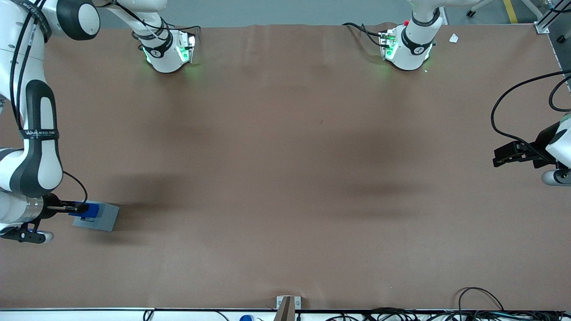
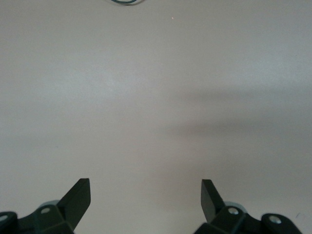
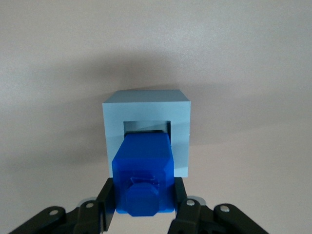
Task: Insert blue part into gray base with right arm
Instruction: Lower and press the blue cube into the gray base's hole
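The gray base [image 1: 103,216] hangs on the blue part above the brown table near the working arm's end, fairly near the front camera. In the right wrist view the gray base [image 3: 146,109] shows its square recess. The blue part [image 3: 143,170] is held between my black fingers [image 3: 107,195], its lower end in the recess. In the front view the blue part [image 1: 90,210] sits over the base's edge nearest the arm. My right gripper [image 1: 80,208] is shut on the blue part, right above the base.
The table [image 1: 285,169] is covered with brown paper. Two arm bases [image 1: 169,49] stand along its edge farthest from the front camera. A small bracket [image 1: 287,305] sits at the near edge, with cables along it.
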